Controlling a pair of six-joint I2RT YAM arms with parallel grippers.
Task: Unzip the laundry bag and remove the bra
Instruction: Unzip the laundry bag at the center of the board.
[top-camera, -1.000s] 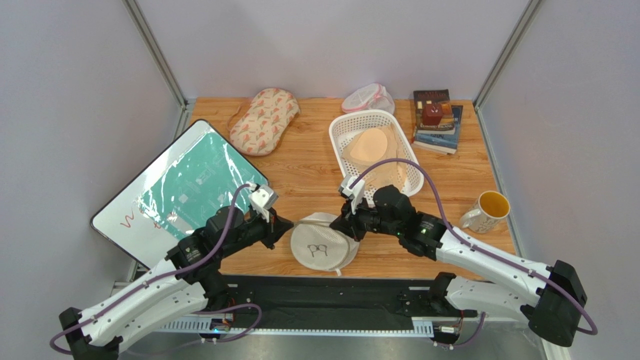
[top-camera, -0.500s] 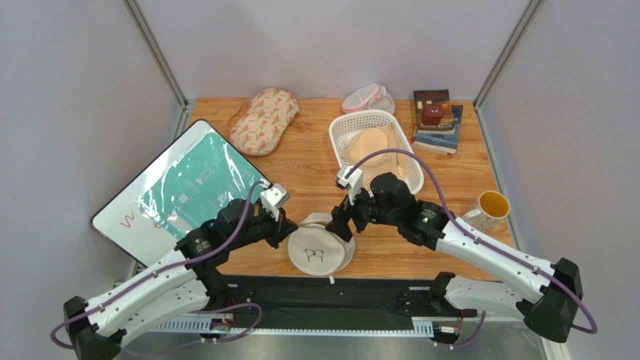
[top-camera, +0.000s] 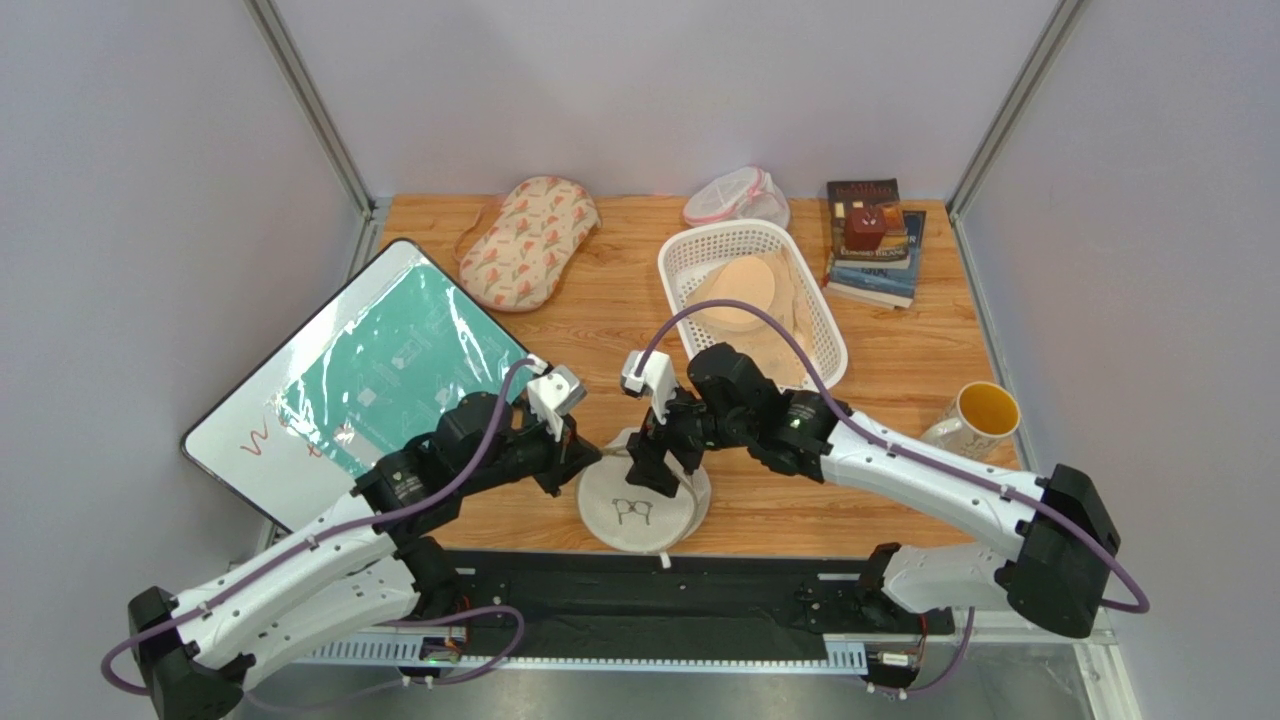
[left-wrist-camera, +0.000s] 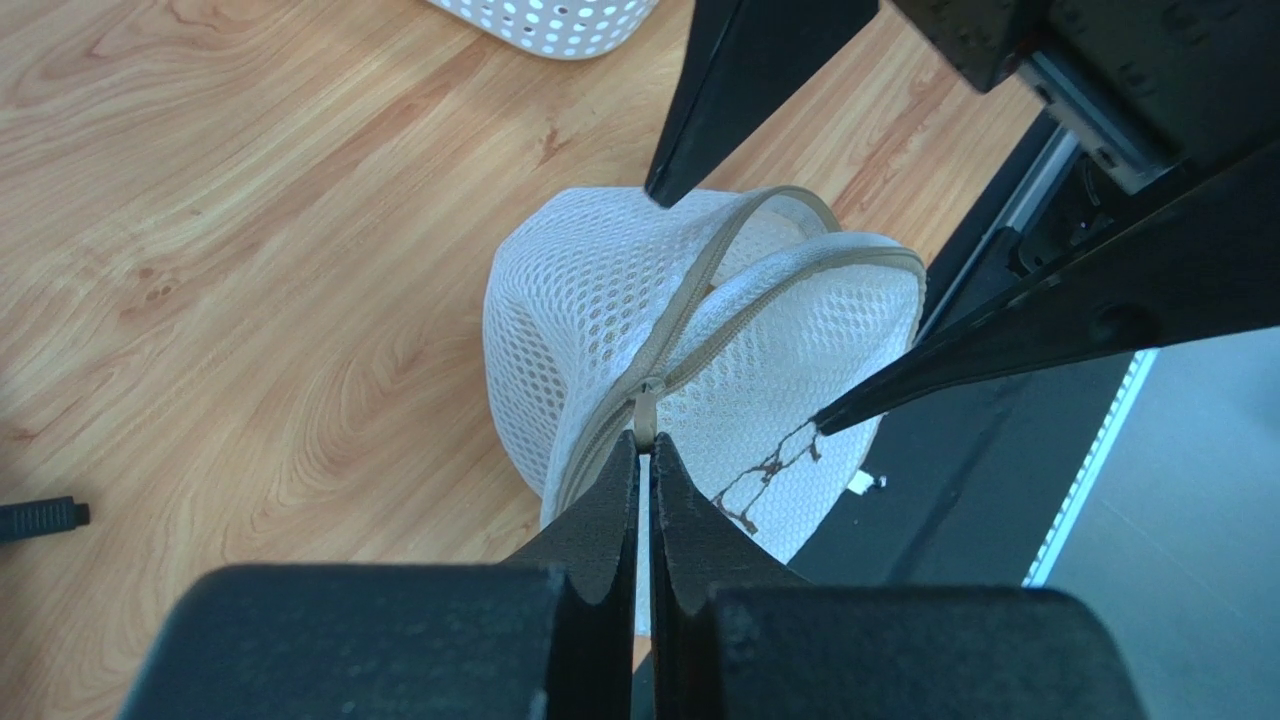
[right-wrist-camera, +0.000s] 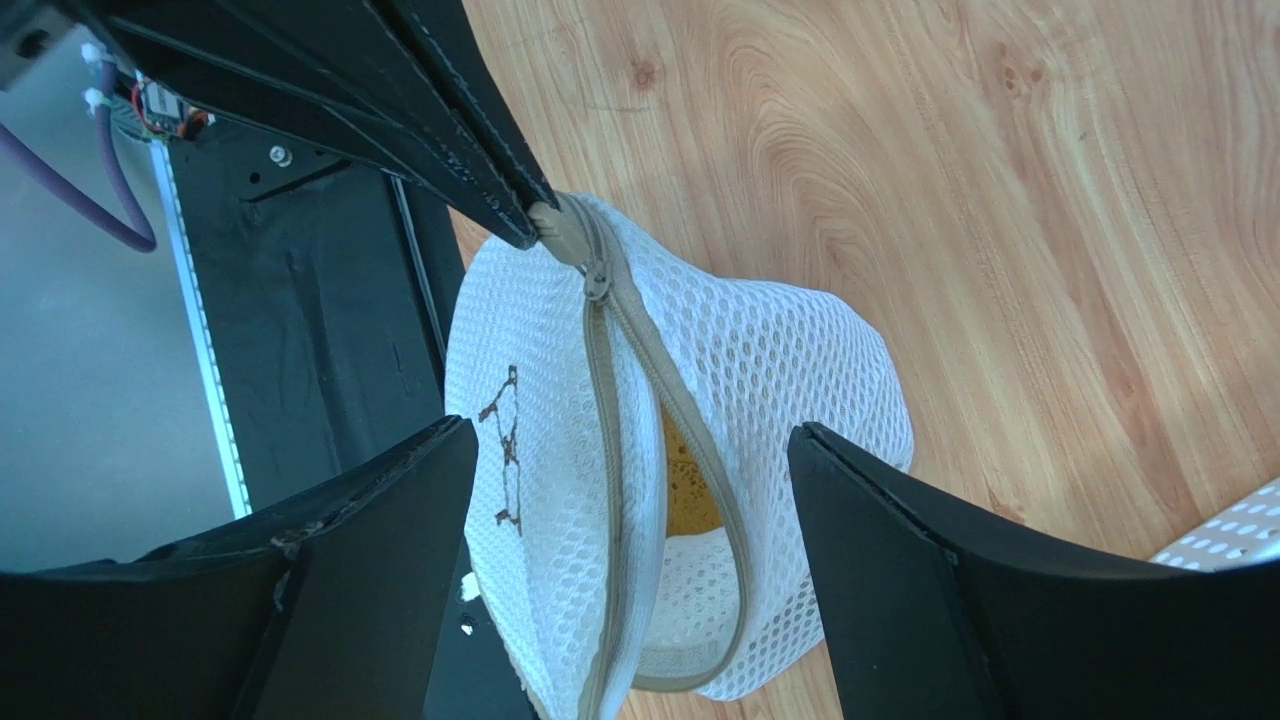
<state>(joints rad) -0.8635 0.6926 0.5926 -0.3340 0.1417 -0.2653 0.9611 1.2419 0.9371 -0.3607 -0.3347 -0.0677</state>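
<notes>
The laundry bag (top-camera: 643, 510), round white mesh with a black bra icon, lies at the table's near edge. Its zip is partly undone, leaving a gap. Through that gap shows a mustard-yellow patch of the bra (right-wrist-camera: 688, 488); the rest is hidden inside. My left gripper (left-wrist-camera: 643, 444) is shut on the beige zipper pull (right-wrist-camera: 564, 228) at the bag's left end. My right gripper (right-wrist-camera: 628, 438) stands open above the laundry bag (right-wrist-camera: 781, 375), one finger on each side of it, touching nothing that I can see.
A white basket (top-camera: 679, 258) holding a peach bra stands behind the bag. Farther back lie an oval patterned bag (top-camera: 529, 237), a small pink-trimmed mesh bag (top-camera: 736, 195) and books (top-camera: 875, 240). A mug (top-camera: 974, 420) is right, a whiteboard (top-camera: 368, 375) left.
My right gripper has opened, let go of the bag's right side and swung left over the bag. The left gripper has shifted a little right, still pinching the pull.
</notes>
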